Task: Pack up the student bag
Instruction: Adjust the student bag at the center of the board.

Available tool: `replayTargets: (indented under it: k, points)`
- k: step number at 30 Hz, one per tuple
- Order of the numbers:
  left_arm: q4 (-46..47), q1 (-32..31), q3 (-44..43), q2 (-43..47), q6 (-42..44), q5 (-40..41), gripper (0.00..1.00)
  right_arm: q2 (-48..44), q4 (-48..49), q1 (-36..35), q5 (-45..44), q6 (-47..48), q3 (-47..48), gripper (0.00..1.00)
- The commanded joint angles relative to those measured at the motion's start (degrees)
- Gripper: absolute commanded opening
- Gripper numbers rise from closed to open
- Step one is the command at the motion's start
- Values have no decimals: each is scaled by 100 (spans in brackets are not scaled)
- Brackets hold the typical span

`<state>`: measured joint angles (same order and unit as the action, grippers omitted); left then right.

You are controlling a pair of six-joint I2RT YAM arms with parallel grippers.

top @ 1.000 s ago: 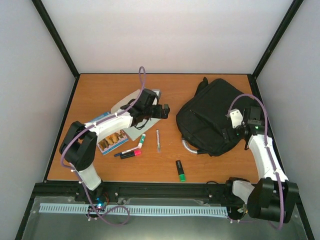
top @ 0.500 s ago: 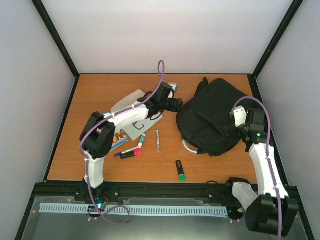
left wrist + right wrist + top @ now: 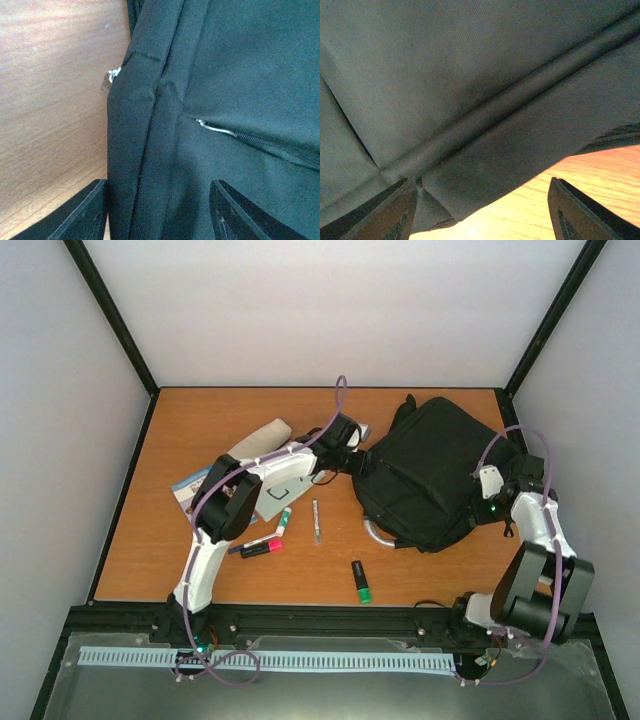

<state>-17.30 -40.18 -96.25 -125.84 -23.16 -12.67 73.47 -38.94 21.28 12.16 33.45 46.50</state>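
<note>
Over the last second the left arm has swung off the notebook and across to the bag, while the right arm has drawn in against the bag's far side.

The bag, black and by far the largest item, lies flat at about 2 o'clock on the bench, its zips closed. The left fingers are spread astride a seamed fold at its 9 o'clock edge, not yet pinching. The right fingers are spread over a seam at its 4 o'clock edge, with fabric between them.

The cloth looks soft and floppy, likely to sag and fold when lifted, and too bulky for one arm. The stitched edge seams or the grey loop at 7 o'clock look the firmest holds.

Pens lie at 6 o'clock, and a cream pouch at 10 o'clock.
</note>
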Motion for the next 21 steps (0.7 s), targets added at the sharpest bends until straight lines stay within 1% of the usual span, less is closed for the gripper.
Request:
replayTargets:
  k: [1,4,10,14,21]
  points:
    - [7,-6,63,-18,-132,-455,55,678,-340,192,441,364,156,69]
    - [108,-35,356,192,-286,-388,53,1101,-279,193,388,347,246,64]
    - [590,-296,1381,911,-227,-247,42,2003,-178,188,644,141,728,56]
    - [732,-439,1765,1208,-312,-313,36,2511,-209,131,824,-6,1098,54]
    - [781,-734,2214,1454,-383,-245,35,2875,-241,-129,933,-263,1605,53]
